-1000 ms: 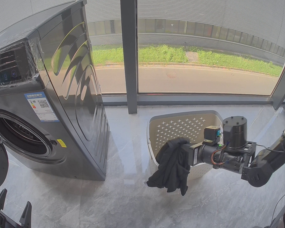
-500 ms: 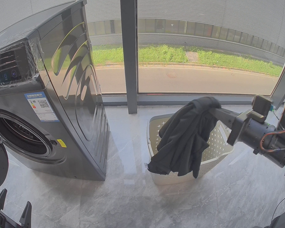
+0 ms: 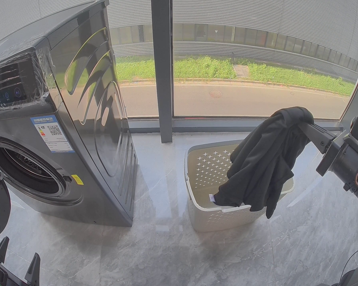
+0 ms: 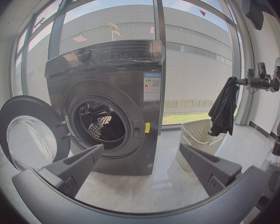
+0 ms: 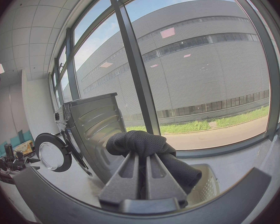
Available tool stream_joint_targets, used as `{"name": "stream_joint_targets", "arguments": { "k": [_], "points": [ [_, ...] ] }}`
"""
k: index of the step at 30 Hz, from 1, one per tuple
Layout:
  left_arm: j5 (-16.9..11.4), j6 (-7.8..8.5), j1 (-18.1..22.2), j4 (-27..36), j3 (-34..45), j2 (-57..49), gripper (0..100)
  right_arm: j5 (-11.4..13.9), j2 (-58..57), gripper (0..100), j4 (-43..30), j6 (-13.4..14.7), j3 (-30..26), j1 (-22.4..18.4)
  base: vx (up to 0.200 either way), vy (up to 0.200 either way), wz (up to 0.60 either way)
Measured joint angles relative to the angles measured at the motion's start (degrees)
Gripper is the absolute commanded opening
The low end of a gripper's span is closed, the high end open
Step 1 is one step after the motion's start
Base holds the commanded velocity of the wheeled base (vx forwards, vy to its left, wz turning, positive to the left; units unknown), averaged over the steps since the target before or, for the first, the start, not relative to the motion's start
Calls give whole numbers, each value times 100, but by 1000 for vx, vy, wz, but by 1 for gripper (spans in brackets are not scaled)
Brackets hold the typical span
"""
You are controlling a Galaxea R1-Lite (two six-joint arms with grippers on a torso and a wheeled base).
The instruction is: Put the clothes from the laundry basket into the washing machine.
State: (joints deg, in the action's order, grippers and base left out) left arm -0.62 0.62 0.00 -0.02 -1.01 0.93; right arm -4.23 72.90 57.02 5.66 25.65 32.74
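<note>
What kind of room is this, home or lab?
Likely a lab or demo space in a commercial building, not a home: the washer stands on a polished stone floor by floor-to-ceiling windows, protective film still on its panel.

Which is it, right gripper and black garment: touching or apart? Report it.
Touching. The right wrist view shows the right gripper shut on a bunched fold of the black garment; in the head view the garment hangs from it.
</note>
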Motion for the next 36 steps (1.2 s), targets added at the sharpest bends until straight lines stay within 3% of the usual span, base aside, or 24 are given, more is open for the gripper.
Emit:
{"name": "stream_joint_targets", "arguments": {
  "k": [12, 36],
  "points": [
    [-2, 0, 0, -2, 0, 0, 100, -1, -28, 0, 2, -57, -79, -28, -33, 33, 0],
    [-4, 0, 0, -5, 0, 1, 100, 44, -22, 0, -22, -49, -291, 149, 0, 200, 0]
  ]
}}
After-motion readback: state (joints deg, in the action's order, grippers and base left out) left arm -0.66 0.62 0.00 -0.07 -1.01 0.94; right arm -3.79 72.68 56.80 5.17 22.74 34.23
